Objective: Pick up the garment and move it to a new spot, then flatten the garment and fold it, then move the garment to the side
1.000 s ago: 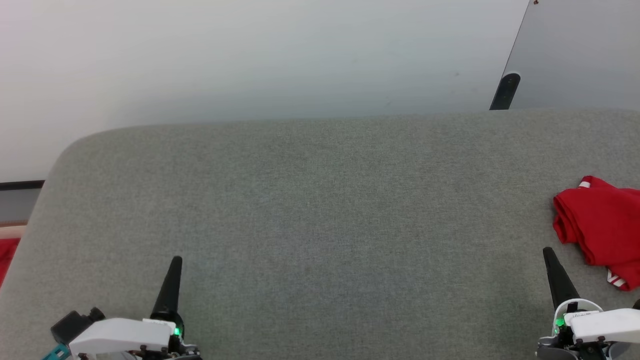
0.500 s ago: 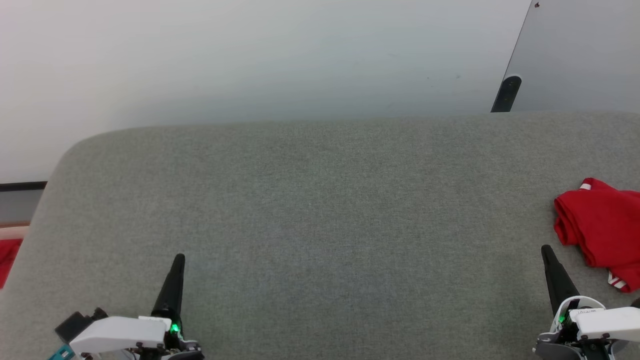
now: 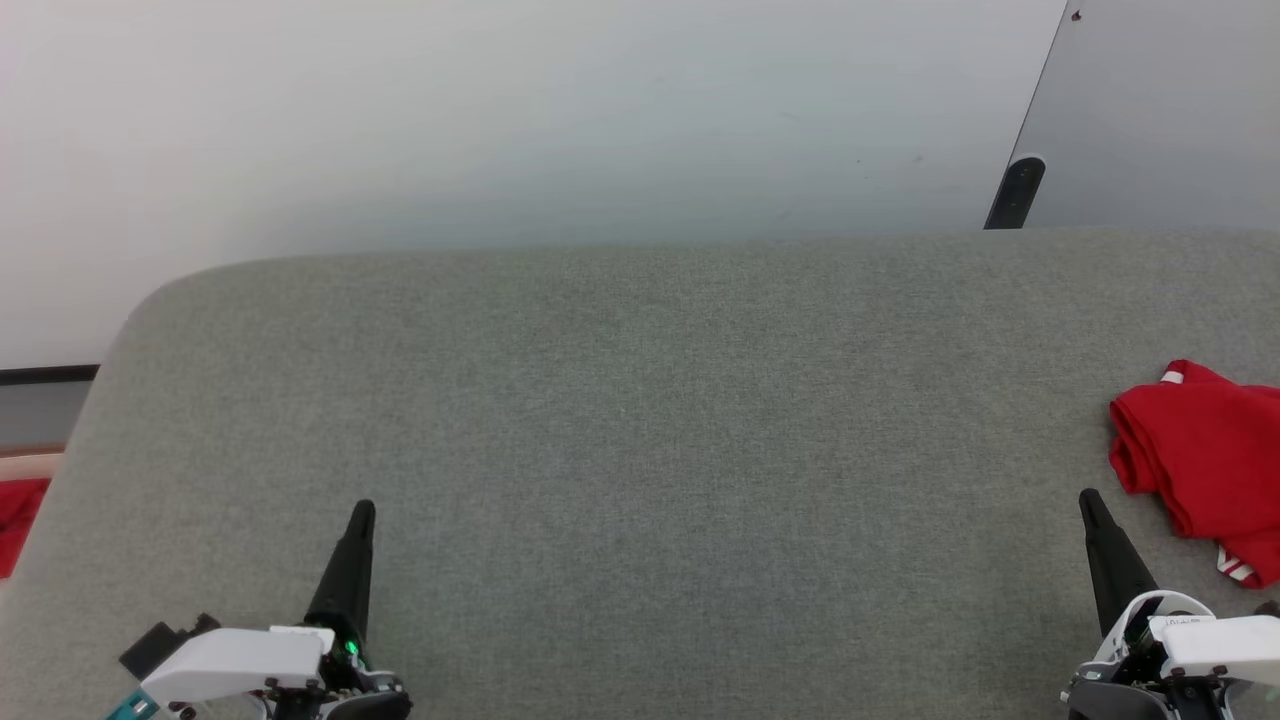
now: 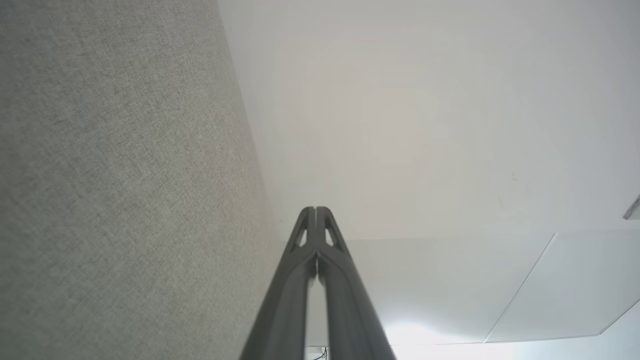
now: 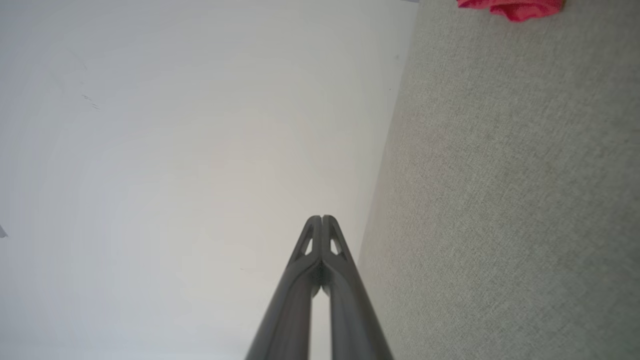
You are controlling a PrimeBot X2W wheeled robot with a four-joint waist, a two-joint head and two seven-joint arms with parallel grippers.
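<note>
The garment (image 3: 1205, 460), a folded red bundle with bits of red-and-white striped trim, lies at the right edge of the grey fabric surface (image 3: 640, 420). In the right wrist view its red edge (image 5: 512, 6) peeks in at the top. My right gripper (image 3: 1086, 497) is shut and holds nothing, its tip just left of the garment and apart from it. Far to the left, near the front, my left gripper (image 3: 362, 509) is shut too, with nothing in it. Both wrist views show the fingertips pressed together, the left gripper (image 4: 316, 209) and the right gripper (image 5: 321, 218).
A pale wall (image 3: 500, 120) rises behind the grey surface. A grey panel with a dark leg (image 3: 1015, 190) stands at the back right. Plain red cloth (image 3: 15, 510) lies beyond the surface's left edge, whose back left corner is rounded.
The head view has shifted slightly, so everything sits a little lower and further right in it. The garment lies as before and both grippers stay shut.
</note>
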